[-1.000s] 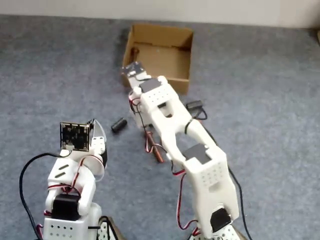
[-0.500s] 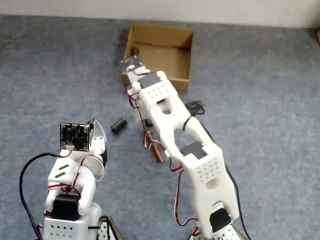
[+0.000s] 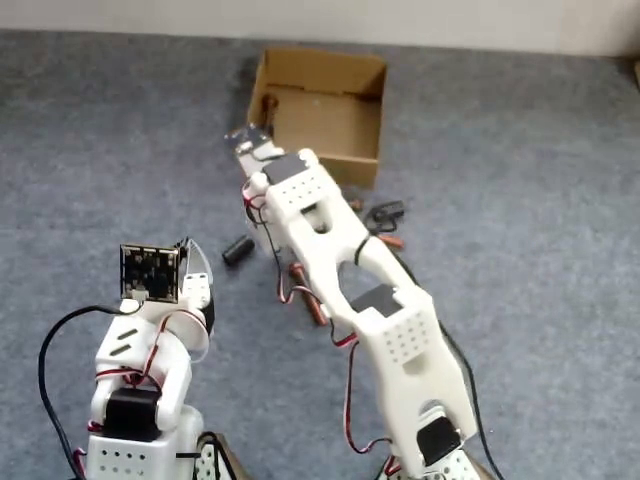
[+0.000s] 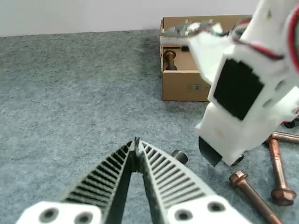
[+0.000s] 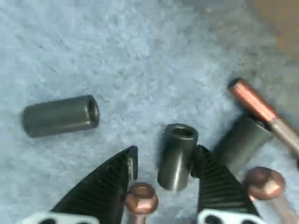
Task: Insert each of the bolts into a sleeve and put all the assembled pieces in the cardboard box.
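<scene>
Right arm swings leftward beside the cardboard box; right gripper stands open around a sleeve, apparently to grasp it. Left gripper closed, empty.

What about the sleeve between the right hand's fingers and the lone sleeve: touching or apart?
Apart: the right wrist view shows carpet between the lone sleeve and the other sleeve.

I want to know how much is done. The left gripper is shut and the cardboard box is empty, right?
Not quite. The left gripper is shut, but the cardboard box is not empty. The high view shows a bolt already lying inside it, close to one wall.
</scene>
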Robot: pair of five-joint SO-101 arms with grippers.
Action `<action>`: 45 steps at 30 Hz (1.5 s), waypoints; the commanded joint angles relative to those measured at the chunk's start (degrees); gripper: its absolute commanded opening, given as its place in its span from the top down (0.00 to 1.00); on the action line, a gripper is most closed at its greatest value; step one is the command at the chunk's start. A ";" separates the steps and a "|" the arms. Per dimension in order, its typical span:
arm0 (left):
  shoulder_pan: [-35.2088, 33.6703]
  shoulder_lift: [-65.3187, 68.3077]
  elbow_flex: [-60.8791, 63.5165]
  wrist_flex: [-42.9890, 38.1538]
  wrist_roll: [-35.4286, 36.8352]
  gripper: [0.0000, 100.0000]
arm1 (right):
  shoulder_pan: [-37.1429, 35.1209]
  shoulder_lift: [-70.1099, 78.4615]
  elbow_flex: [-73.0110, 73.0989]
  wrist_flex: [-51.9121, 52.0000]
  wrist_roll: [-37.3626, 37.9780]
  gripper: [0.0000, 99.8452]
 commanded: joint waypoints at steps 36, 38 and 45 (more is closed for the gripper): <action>-0.40 -0.31 -2.15 -1.14 -0.18 0.99 | 4.62 -54.90 24.66 23.25 1.67 0.99; -0.40 -0.31 -2.33 -1.14 -0.09 0.99 | 4.79 -59.38 29.23 21.58 -2.81 0.99; -0.66 0.04 -7.87 -0.62 -0.26 0.99 | 7.87 -73.01 49.80 7.69 -12.66 0.99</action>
